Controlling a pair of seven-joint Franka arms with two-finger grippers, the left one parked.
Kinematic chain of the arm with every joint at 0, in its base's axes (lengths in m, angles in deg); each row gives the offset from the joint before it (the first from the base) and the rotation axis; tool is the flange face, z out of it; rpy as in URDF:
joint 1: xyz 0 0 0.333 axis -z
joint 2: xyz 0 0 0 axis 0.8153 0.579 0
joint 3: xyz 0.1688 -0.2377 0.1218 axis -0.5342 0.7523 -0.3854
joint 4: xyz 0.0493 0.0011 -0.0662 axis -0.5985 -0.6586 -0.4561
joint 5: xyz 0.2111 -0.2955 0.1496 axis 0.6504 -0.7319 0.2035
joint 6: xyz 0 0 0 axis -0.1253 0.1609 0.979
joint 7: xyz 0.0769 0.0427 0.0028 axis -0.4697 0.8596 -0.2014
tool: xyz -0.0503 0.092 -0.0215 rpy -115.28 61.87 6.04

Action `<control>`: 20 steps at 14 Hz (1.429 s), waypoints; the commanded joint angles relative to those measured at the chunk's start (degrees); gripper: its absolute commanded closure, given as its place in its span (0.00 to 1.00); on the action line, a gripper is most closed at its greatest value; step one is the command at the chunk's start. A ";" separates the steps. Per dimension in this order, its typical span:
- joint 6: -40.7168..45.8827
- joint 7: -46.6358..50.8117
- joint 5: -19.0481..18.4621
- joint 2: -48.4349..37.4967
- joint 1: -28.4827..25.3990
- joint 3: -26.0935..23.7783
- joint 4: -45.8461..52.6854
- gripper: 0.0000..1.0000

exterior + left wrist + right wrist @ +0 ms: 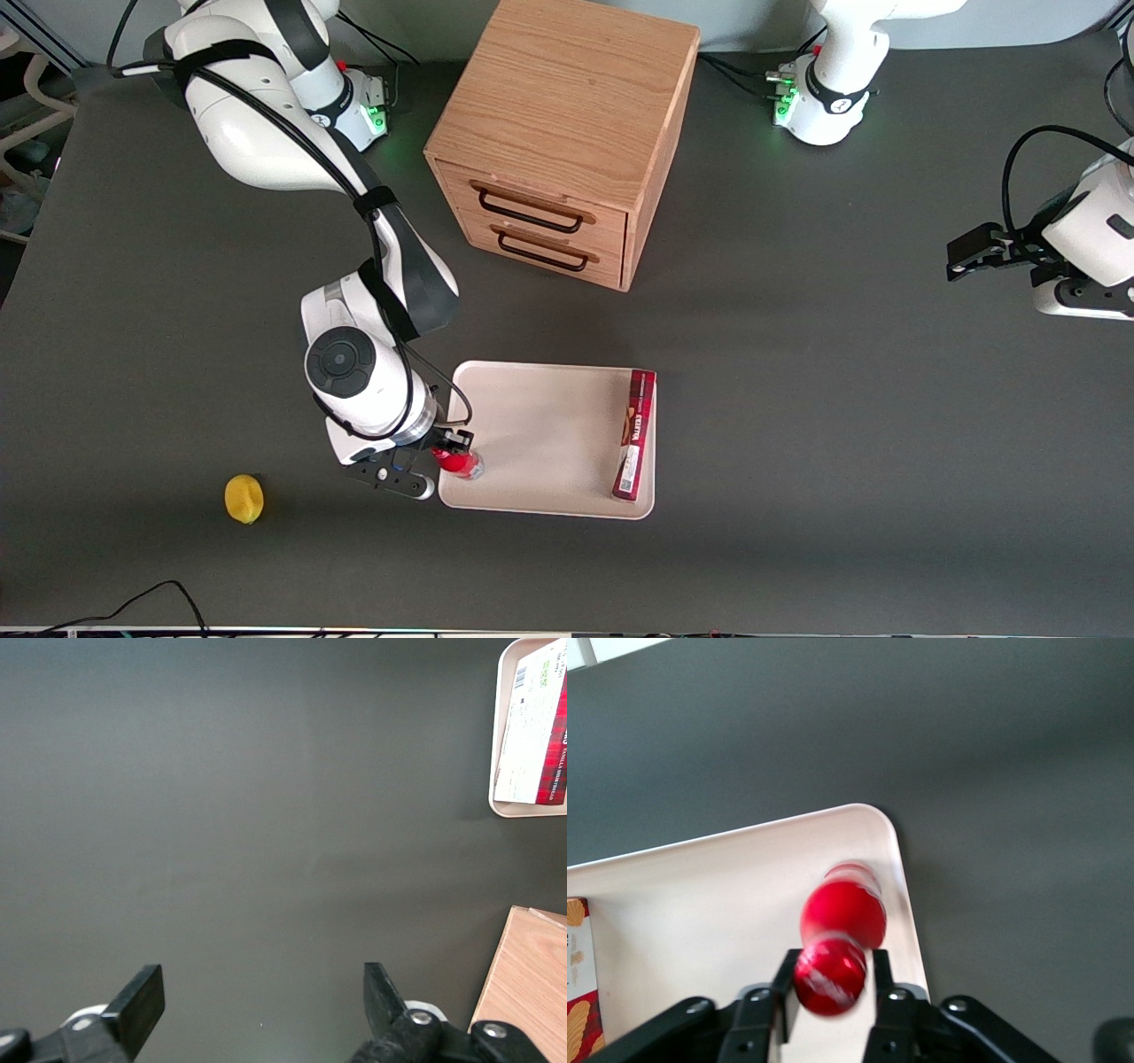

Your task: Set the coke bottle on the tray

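While the jaws (831, 979) release the coke bottle (461, 462), a red box (633, 434) lies on the tray (532, 425).

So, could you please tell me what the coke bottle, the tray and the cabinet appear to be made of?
The coke bottle, standing in the tray's corner with its cap between the opening jaws, looks like glossy plastic or glass: bright highlights show on its red surface. The tray seems matte cream plastic, smooth with rounded corners. The two-drawer cabinet looks like wood, with visible grain; its dark handles may be metal.

Coke bottle (842, 914) capped end between gripper (830, 979) jaws, over cream tray (700, 904) corner, dark table (992, 753)
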 commanded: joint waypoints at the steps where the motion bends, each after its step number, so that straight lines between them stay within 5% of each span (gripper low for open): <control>1: -0.30 1.39 -1.28 0.84 -0.92 0.87 1.98 0.00; 7: 6.72 -2.72 -0.32 -12.30 2.76 -0.27 -9.31 0.00; 13: 8.65 -27.31 3.27 -43.50 19.62 -5.37 -40.61 0.00; 16: 13.58 -35.24 6.45 -55.03 25.44 -5.20 -45.64 0.00; 20: 15.34 -35.88 6.20 -59.37 25.45 -3.97 -46.36 0.00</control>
